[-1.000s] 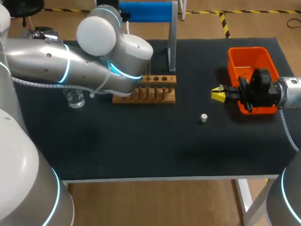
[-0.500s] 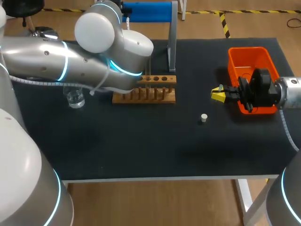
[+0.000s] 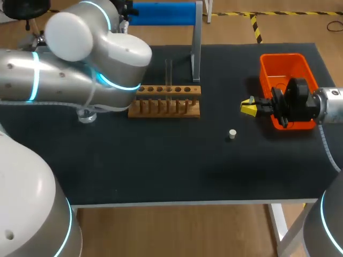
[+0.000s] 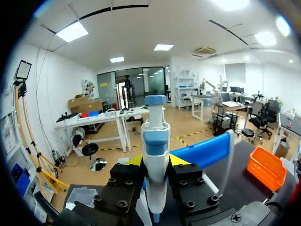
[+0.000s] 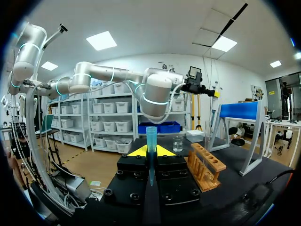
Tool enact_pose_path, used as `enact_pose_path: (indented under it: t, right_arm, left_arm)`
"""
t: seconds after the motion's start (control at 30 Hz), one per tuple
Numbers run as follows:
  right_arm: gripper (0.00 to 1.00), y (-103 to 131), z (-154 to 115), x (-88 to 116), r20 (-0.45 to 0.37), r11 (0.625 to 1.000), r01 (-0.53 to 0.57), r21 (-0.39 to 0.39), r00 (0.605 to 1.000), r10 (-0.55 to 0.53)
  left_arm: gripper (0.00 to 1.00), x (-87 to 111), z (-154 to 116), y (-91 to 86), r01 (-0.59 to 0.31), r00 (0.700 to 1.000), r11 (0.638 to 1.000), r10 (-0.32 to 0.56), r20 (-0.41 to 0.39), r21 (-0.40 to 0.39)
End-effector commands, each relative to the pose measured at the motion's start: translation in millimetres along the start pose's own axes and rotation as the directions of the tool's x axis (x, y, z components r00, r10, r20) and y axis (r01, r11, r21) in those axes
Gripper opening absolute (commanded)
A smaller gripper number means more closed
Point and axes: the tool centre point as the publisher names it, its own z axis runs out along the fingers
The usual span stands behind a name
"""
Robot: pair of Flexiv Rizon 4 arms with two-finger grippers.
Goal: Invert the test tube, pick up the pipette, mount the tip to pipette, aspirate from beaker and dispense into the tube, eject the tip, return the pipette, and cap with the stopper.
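In the left wrist view my left gripper (image 4: 156, 161) is shut on a white and blue pipette (image 4: 155, 141) that stands upright between its fingers. My left arm (image 3: 80, 69) comes in over the table's back left. My right gripper (image 3: 247, 107) hovers beside the orange bin (image 3: 268, 67). In its own wrist view the right gripper (image 5: 150, 151) is shut on a clear blue pipette tip (image 5: 151, 141). A glass test tube (image 3: 168, 75) stands upright in the wooden rack (image 3: 166, 104). The white stopper (image 3: 232, 134) lies on the mat. The beaker (image 3: 86, 115) is half hidden under my left arm.
A blue-topped stand with a metal post (image 3: 196, 48) rises behind the rack. The orange bin sits at the right, partly under my right wrist. The black mat (image 3: 171, 166) reaches to the front edge.
My left arm has swung left and back, uncovering the rack's left end and the test tube. The right arm and the stopper have not moved.
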Motion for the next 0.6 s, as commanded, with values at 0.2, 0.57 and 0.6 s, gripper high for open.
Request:
enact_pose_path:
  t: [0.2,0.57,0.6]
  right_arm:
    - [0.00,0,-1,1,0.000,1.000,0.000,0.000,1.000,0.000]
    - [0.00,0,-1,1,0.000,1.000,0.000,0.000,1.000,0.000]
    - [0.00,0,-1,1,0.000,1.000,0.000,0.000,1.000,0.000]
  left_arm:
    - [0.00,0.7,-80,-10.6,-0.041,0.953,0.999,0.042,-0.300,0.010]
    - [0.00,24.2,-125,-22.5,-0.087,0.845,0.990,0.131,-0.518,0.107]
    - [0.00,24.2,-125,-22.5,-0.087,0.845,0.990,0.131,-0.518,0.107]
